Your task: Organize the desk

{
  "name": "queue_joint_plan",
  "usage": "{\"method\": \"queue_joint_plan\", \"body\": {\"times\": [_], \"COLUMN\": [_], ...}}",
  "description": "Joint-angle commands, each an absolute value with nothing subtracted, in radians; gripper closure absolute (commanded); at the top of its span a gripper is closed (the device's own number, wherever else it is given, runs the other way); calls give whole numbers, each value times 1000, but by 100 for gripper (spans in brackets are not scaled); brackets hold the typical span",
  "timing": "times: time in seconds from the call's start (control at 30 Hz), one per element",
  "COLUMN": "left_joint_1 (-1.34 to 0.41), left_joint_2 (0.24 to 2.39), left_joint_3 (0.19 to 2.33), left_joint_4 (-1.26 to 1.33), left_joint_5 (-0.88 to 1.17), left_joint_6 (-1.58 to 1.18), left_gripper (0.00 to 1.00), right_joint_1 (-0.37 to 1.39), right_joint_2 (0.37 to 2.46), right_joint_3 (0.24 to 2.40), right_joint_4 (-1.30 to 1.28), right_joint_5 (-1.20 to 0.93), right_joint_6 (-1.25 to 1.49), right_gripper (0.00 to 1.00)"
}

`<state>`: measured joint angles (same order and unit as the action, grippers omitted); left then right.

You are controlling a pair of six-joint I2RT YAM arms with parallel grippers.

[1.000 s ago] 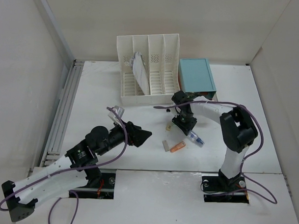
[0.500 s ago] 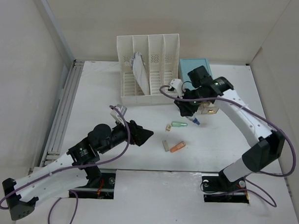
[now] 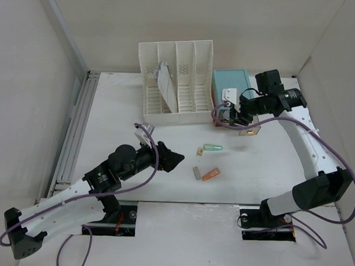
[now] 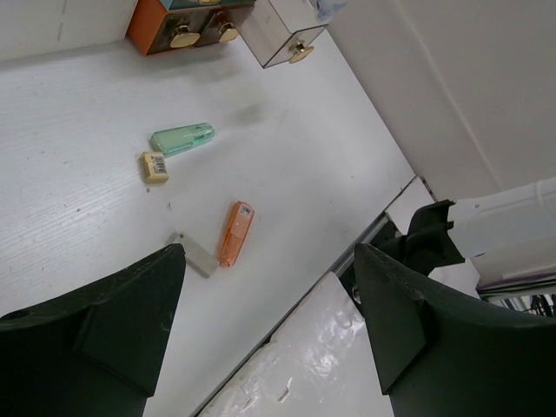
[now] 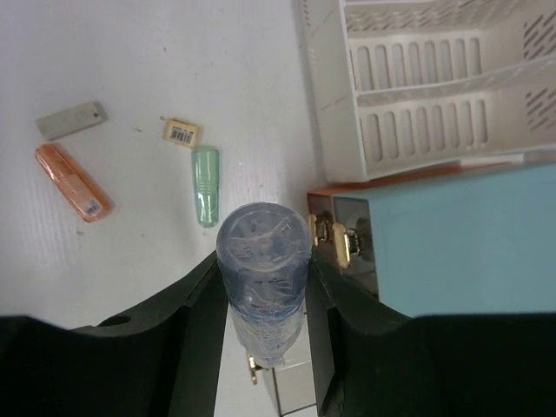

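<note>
Since that drawer (image 3: 248, 130) sat pulled out, right gripper (image 5: 263, 300) clamped a bluish tube (image 5: 263, 243) near it, probably for stashing. Left gripper (image 4: 269, 261) gaped empty.

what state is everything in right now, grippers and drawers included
right gripper: shut on the blue tube
blue tube: held off the desk
left gripper: open, empty
drawer box: one drawer pulled out
file rack: upright, papers in one slot
green stick: lying loose on the desk
orange stick: lying loose
grey stick: lying loose
yellow eraser: lying loose
</note>
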<state>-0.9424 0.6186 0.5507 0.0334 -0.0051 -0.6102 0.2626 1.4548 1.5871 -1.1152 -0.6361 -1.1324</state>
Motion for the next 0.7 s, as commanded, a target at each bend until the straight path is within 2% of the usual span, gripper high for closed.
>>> {"method": "queue_joint_plan", "body": {"times": [0.0,0.2,0.67], "left_joint_1": [-948,-948,-948], "left_joint_2": [626,626,635], "left_joint_3": [598,598,598], "left_joint_4": [89,89,98], "left_joint_5": [14,14,14], "left_joint_6": [-604,-604,-604], "left_gripper": [24,24,24], "right_joint_1": [259,204,22], "right_joint_2": [1433,1433,1519], "right_joint_3": [1588,1525,1506], "right_joint_4": [-1077,-990,-986], "right_joint_5": [-732,-713,-865], "right_joint_6": [-1299,-1339,-1416], "right_gripper": [100,100,100]}}
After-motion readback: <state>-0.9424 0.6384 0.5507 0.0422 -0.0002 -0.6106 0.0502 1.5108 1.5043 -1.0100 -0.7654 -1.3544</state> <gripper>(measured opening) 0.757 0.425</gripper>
